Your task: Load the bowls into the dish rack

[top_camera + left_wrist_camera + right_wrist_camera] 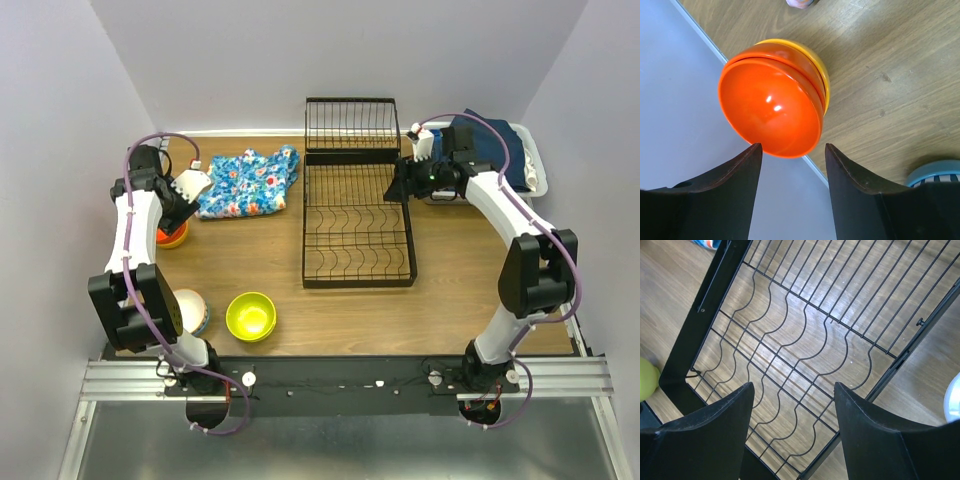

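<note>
The black wire dish rack (358,215) lies in the middle of the table with no bowl in it. A red-orange bowl (770,107) sits nested in a yellow-orange bowl (819,70) at the table's left edge, against the wall. My left gripper (792,147) is open and empty just above this stack (172,237), its jaws apart and clear of the rim. My right gripper (792,385) is open and empty above the rack's curved dividers (805,335), near its right side (397,185). A lime-green bowl (251,315) stands at the front left. A white bowl on a blue one (195,308) is partly hidden by my left arm.
A flowered blue cloth (247,180) lies left of the rack. A white basket with dark blue clothes (522,150) stands at the back right, behind my right arm. Walls close the table on the left, back and right. The rack's hinged end section (352,125) stands at the back.
</note>
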Available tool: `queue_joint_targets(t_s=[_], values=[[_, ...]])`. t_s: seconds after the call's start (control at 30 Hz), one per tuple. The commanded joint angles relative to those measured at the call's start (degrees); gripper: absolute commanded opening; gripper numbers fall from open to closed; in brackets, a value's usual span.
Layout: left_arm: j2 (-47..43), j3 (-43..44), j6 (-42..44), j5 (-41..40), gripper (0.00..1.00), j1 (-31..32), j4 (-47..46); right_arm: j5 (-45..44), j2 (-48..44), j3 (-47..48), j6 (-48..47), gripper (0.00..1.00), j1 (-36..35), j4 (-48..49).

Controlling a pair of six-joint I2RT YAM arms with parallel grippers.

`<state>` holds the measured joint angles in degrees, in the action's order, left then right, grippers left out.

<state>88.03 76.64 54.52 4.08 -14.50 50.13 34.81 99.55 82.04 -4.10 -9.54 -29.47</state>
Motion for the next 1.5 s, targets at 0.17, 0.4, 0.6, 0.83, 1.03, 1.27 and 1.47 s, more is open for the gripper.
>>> queue_joint_targets(t_s=[0.17,0.4,0.6,0.83,1.03,1.27,1.47], values=[[2.9,-0.1,1.3,-1.8,0.61,0.1,-2.0,0.1,3.0,3.6,-0.1,0.73,0.0,0.1],[5.0,0.3,0.8,-1.4,0.61,0.1,-2.6,0.1,3.8,3.7,0.5,0.73,-0.1,0.5],[7.3,1.1,0.1,-1.1,0.59,0.1,-2.7,-0.6,5.0,4.9,0.6,0.73,0.0,0.2],[8.4,2.6,0.1,-0.1,0.45,0.1,-1.2,-0.8,6.0,5.5,0.6,0.73,0.0,0.2],[7.2,0.9,0.7,0.4,0.30,0.1,-0.4,-0.6,7.0,6.5,1.1,0.73,-0.1,0.4],[6.5,1.2,-1.9,2.5,0.10,0.1,2.8,-0.9,7.1,6.8,1.1,0.73,-0.1,0.2],[1.6,4.8,-3.5,5.6,0.01,1.5,6.1,-0.9,6.8,6.7,0.9,0.72,0.0,0.1]])
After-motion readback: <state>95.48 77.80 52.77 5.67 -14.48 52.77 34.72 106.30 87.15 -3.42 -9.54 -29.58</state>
